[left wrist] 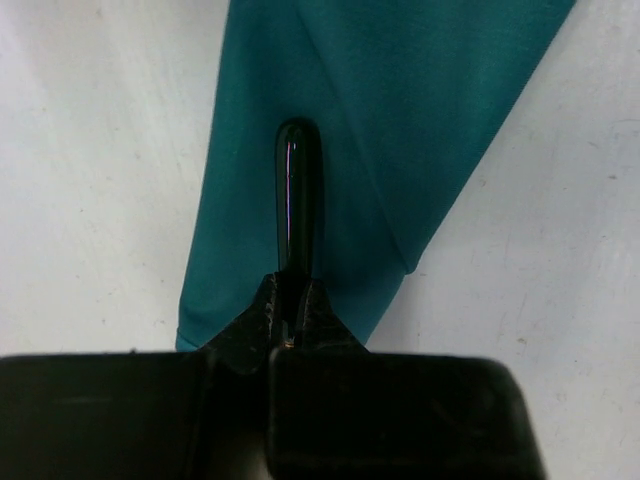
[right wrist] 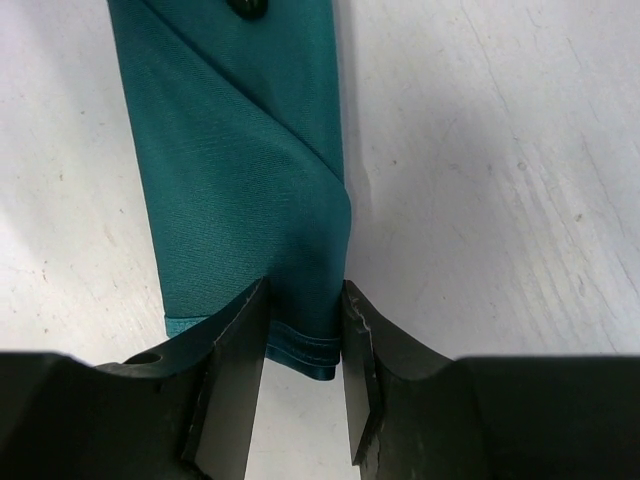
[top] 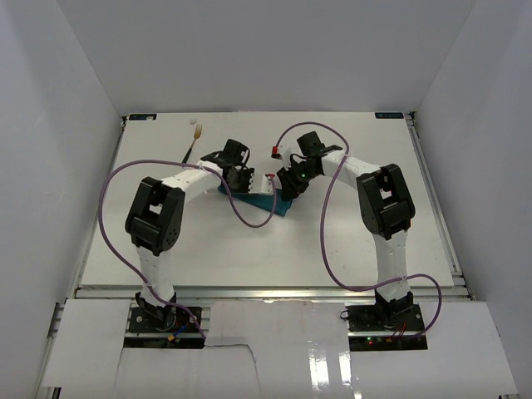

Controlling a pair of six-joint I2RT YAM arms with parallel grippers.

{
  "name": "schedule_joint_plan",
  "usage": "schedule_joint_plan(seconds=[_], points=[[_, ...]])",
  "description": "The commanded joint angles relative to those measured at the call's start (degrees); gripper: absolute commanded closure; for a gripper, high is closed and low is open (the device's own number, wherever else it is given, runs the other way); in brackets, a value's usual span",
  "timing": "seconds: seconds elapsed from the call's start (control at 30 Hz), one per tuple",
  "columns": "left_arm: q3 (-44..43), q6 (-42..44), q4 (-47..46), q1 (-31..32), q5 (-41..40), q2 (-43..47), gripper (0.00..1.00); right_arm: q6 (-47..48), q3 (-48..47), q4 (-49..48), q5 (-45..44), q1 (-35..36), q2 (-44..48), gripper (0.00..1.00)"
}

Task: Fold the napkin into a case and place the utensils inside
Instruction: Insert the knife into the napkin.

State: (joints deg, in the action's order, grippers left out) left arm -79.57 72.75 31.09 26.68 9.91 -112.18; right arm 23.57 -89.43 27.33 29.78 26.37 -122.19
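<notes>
On the white table [top: 349,241], the teal napkin [top: 259,202] lies folded into a narrow band. The right gripper [right wrist: 303,310] stands partly open astride its hemmed end; the left gripper [left wrist: 293,305] is clamped on a dark utensil handle [left wrist: 297,200] lying over the cloth. The fork [top: 193,143] rests apart, far left.

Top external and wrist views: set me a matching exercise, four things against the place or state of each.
Things:
1. napkin
2. left pincer
3. right pincer
4. fork

Places or states:
A. shut on a dark handle
B. lying alone at the far left of the table
C. folded narrow, under both pincers
D. fingers apart, astride the hemmed cloth end

Pairs: 1-C, 2-A, 3-D, 4-B
</notes>
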Motion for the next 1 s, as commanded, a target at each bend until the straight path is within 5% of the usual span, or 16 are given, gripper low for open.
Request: schedule_joint_plan(seconds=[0.0, 0.97], points=[[0.47, 3.1, -0.42, 0.75, 2.04, 0.83, 1.0, 2.27, -2.42, 2.11, 3.79, 0.0, -0.59, 0.6], [-3.05, 11.8, 0.29, 3.03, 15.93, -3.3, 1.0, 5.52, -7.96, 6.86, 9.51, 0.0, -5.16, 0.6]])
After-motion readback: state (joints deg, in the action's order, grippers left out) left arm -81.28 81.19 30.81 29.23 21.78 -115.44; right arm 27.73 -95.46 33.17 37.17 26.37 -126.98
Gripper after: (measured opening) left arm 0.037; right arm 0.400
